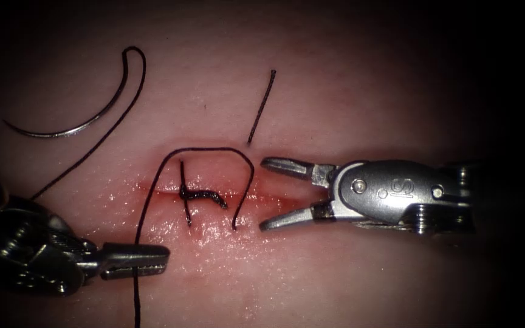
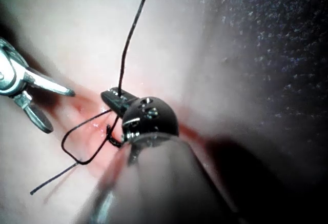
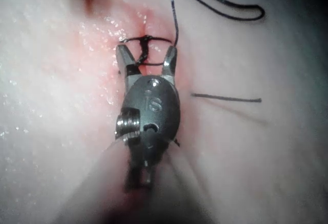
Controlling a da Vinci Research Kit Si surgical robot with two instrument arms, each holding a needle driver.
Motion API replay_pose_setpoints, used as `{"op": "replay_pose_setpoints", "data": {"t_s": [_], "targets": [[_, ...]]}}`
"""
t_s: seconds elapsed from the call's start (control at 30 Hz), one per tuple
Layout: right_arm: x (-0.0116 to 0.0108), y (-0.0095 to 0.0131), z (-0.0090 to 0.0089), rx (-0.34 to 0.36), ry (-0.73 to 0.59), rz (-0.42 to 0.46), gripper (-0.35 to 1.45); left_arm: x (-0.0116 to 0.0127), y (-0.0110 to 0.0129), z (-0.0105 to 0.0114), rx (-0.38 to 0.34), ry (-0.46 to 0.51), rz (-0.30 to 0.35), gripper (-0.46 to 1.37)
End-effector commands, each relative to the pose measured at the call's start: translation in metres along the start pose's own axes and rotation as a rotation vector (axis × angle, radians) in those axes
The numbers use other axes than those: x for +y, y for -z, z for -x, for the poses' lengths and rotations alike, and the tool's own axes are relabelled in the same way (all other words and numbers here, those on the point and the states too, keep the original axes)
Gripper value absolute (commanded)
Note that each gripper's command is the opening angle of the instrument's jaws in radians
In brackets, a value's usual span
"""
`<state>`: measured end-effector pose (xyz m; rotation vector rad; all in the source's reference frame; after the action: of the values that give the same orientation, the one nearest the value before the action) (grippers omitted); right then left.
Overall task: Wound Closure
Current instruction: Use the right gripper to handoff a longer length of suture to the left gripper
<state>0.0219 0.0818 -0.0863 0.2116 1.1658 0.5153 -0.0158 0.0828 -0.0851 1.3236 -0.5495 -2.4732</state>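
Endoscope view: the left tool (image 1: 153, 258) has its jaws closed on the thread (image 1: 147, 200) just below the cut (image 1: 262, 197). The right tool (image 1: 265, 194) stands with jaws spread wide and holds nothing; one tip lies above the cut, the other below it, right beside the thread loop (image 1: 214, 152) that arches over the cut and dips in at its right foot. A knot (image 1: 202, 195) sits on the cut between the two tools. The needle (image 1: 74, 124) lies free on the tissue (image 1: 366, 91), well above and behind the left tool, not in the tissue and held by neither. A loose cut end (image 1: 261, 108) rests above the right tool's upper tip. Red fluid (image 1: 171, 228) wets the cut's edges.

Risks, as a judgement: the spread right jaws sit so near the loop that closing carelessly could nick or sever it, since this tool can cut; a hard pull from the left tool could tear thread through the soft edge; the unattended needle could snag its trailing thread.

Writing: the right tool's body bears a stamped mark (image 1: 403, 189) reading like "IS", seen also in the right wrist view (image 3: 152, 102).
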Motion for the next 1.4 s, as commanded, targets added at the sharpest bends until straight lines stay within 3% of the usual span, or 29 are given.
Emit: {"op": "replay_pose_setpoints", "data": {"t_s": [0.03,0.2,0.33,0.57,0.73,0.8,0.93,1.33,1.4], "targets": [[0.0000,0.0000,-0.0002,-0.002,-0.004,0.008,1.20,0.0001,-0.0001,0.0000,0.002,0.001,0.010,-0.35],[0.0002,-0.0015,-0.0024,-0.019,0.122,0.063,1.20,0.0001,-0.0011,-0.0011,0.015,-0.004,0.020,-0.35],[-0.0010,-0.0036,-0.0036,-0.029,0.199,0.086,1.25,-0.0004,-0.0019,-0.0020,0.022,-0.007,0.017,-0.35],[-0.0023,-0.0054,-0.0040,-0.026,0.274,0.091,1.27,-0.0010,-0.0022,-0.0026,0.031,-0.005,0.016,-0.35],[-0.0022,-0.0054,-0.0041,-0.029,0.308,0.091,1.13,-0.0010,-0.0022,-0.0028,0.032,-0.004,0.017,-0.35],[-0.0023,-0.0054,-0.0041,-0.030,0.326,0.091,0.97,-0.0010,-0.0023,-0.0029,0.034,-0.003,0.018,-0.35],[-0.0026,-0.0055,-0.0040,-0.014,0.382,0.068,-0.35,-0.0011,-0.0025,-0.0034,0.036,-0.006,0.020,-0.35],[-0.0023,-0.0043,-0.0035,-0.032,0.398,0.043,-0.35,-0.0015,-0.0026,-0.0035,0.044,0.028,0.015,-0.32],[-0.0020,-0.0040,-0.0034,-0.035,0.398,0.054,-0.35,-0.0015,-0.0026,-0.0035,0.042,0.041,0.007,0.15]]}}
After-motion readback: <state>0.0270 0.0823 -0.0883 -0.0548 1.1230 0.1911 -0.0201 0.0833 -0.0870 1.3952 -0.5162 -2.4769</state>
